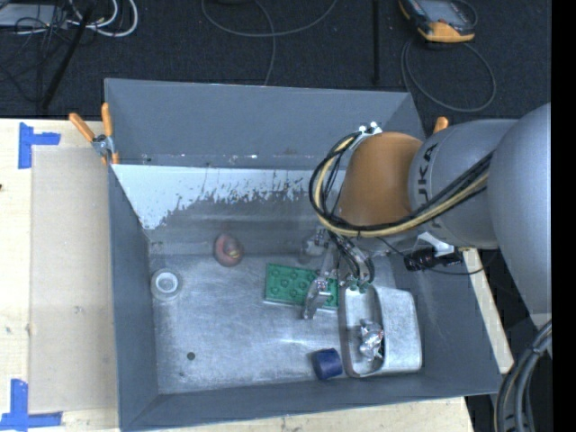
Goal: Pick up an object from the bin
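While reaching into the bin [135,331] from the right, hangs low with the gripper [312,301] over the right end of a green studded plate [288,283]. Cannot tell how far open the gripper is, nor whether it has hold of anything. Looks very near the plate or touching it, cannot say which. Flat on the floor, that plate, about the middle of the bin and a little to the right. Just right of the gripper, a grey flat pad [400,327], with a metal loop [364,340] lying on its left part. Just beside the loop's front-left corner, a small blue cap [326,363]. Up-left of the plate and apart from it, a pinkish round lump [228,249]. Further left, well apart, a small clear ring [166,283]. Near the front left of the floor, one tiny dark speck [191,356]. Above the gripper, the orange wrist cover [378,183], with black and yellow cables [328,183] looped round it.
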Available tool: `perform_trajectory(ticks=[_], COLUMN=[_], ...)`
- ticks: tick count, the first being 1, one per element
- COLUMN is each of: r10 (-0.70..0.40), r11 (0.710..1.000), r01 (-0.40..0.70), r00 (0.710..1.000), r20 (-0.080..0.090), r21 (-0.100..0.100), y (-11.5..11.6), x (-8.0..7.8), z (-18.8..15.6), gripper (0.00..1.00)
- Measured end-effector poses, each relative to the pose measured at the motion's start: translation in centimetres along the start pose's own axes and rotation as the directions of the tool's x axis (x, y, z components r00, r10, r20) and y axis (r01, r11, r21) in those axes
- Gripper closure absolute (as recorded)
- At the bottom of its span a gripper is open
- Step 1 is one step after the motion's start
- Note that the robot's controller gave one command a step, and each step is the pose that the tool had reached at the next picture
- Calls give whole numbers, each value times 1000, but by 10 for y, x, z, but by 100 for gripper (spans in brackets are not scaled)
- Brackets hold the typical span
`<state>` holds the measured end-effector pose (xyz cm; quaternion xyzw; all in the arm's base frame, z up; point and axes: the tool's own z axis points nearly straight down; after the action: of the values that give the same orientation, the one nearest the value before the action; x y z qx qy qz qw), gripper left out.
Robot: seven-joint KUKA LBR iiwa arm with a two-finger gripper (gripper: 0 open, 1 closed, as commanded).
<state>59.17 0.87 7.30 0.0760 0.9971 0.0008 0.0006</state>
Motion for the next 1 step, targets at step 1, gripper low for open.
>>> perform_trajectory(ticks=[1], r10=[0], r11=[1000], r01=[0], r00=[1000], r20=[-2], r21=[1], y=[0], x=[0], z=[-1], gripper=[0])
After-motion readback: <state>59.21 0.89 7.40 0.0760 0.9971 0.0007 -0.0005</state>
